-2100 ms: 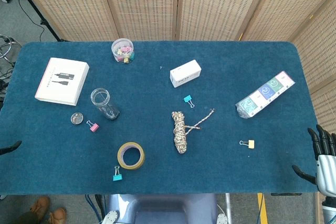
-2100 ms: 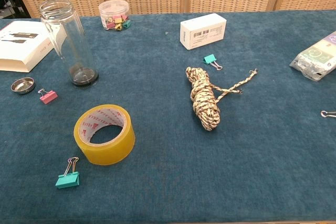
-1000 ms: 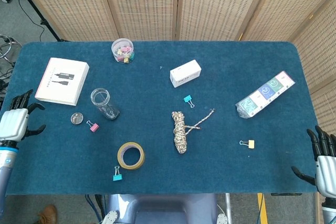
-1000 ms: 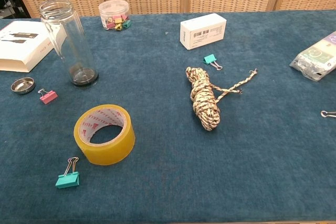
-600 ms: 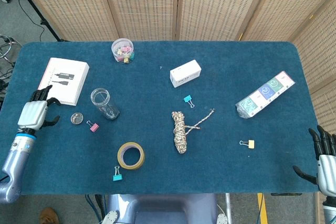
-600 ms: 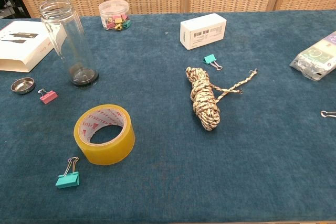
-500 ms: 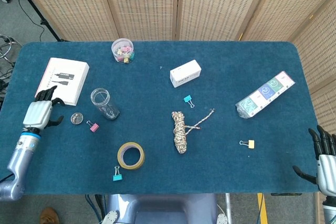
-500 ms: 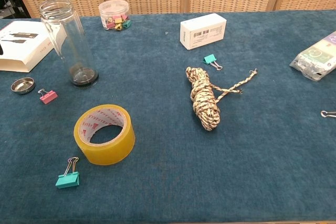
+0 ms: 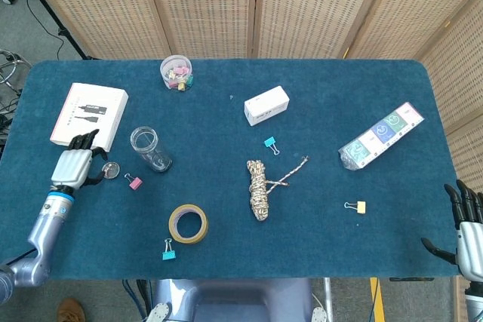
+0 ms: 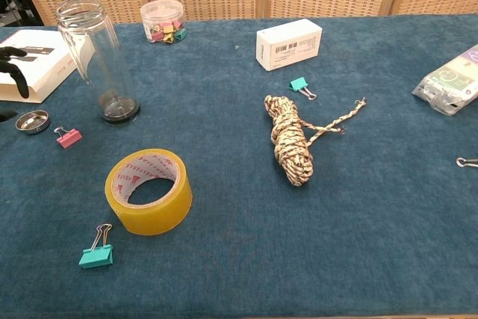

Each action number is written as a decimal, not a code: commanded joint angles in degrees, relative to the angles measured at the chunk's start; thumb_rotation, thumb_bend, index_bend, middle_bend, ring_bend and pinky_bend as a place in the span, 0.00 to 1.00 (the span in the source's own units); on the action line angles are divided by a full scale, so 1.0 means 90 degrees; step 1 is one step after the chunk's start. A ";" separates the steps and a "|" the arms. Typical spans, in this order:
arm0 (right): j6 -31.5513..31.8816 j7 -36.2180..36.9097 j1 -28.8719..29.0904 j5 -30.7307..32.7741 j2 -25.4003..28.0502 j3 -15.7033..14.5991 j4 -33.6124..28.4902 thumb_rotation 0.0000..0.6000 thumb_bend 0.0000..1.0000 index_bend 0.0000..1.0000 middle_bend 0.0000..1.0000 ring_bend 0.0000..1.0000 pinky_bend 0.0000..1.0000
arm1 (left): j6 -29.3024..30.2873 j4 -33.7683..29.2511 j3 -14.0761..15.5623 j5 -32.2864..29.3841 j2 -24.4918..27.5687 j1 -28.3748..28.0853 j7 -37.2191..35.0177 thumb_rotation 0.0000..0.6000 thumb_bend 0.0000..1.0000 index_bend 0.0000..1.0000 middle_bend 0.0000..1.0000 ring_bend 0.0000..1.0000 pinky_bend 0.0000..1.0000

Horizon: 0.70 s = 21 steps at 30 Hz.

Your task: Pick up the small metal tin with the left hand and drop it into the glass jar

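- Head view: left hand (image 9: 75,165), fingers spread and holding nothing, just beside the small metal tin (image 9: 111,170), near the glass jar (image 9: 149,148).
- Right hand (image 9: 469,231) spread and holding nothing at the desk (image 9: 317,246) edge.

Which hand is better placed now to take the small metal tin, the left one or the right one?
The left hand. It is open right beside the small metal tin, which lies next to the glass jar. The right hand is at the opposite edge of the table, far from both.
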 commanded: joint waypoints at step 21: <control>-0.0009 0.0178 -0.0012 0.0054 0.0064 0.0026 -0.0003 1.00 0.00 0.00 0.00 0.00 0.00 | -0.0063 0.0311 0.0012 -0.0269 -0.0389 -0.0064 0.0468 1.00 0.40 0.55 0.00 0.00 0.00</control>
